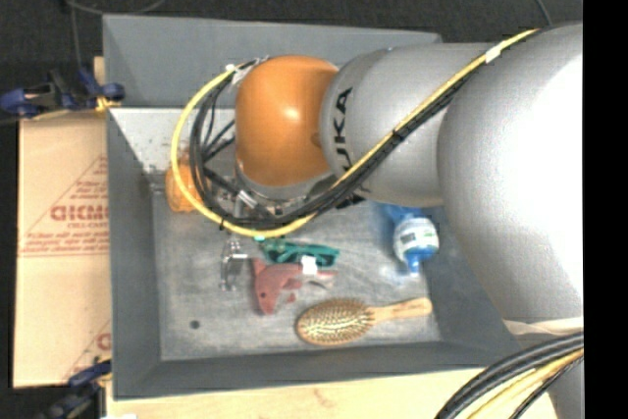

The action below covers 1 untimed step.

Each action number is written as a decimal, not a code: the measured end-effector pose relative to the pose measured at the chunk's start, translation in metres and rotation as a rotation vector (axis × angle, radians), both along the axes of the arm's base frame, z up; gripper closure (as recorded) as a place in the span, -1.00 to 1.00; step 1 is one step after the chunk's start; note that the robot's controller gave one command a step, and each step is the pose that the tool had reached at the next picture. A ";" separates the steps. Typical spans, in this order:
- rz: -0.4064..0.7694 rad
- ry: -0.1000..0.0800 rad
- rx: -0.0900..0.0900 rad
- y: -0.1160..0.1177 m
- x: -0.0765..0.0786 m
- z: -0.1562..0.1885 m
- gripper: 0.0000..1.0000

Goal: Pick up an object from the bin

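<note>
The bin (132, 270) is a grey metal box with sloping walls and a dull, scuffed floor, and I count five loose things in it, one of each kind.

By the left wall, toward the far corner, lies an orange thing (181, 188), half hidden behind my cables (183, 128); I cannot tell what it is. Next comes my gripper (234, 267), bare metal, hanging low over open floor left of the middle, beneath my rounded orange cover (285, 118). I cannot tell how far open it is, and I see nothing in its hold.

Just beside it to the right lies the red toy (275, 285), a matte, fish-like shape, the thing nearest me. Touching the toy's far side is a green thing (299, 253), flat and long, with a white piece at one end.

Along the near edge lies a brush (358, 317): an oval, bristled head and a pale wooden handle pointing to the right wall. Near the right wall a bottle (414, 241) lies on its side, blue with a white label, partly under my arm (471, 132).
</note>
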State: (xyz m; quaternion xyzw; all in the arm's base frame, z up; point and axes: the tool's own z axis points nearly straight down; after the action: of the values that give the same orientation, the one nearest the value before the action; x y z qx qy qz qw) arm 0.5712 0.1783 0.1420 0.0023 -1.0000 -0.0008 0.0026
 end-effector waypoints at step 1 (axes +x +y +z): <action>-0.004 -0.008 0.002 -0.001 0.002 0.005 -1.00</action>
State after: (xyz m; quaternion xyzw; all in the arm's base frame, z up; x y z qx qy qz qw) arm 0.5734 0.1776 0.1468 0.0002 -1.0000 -0.0016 -0.0014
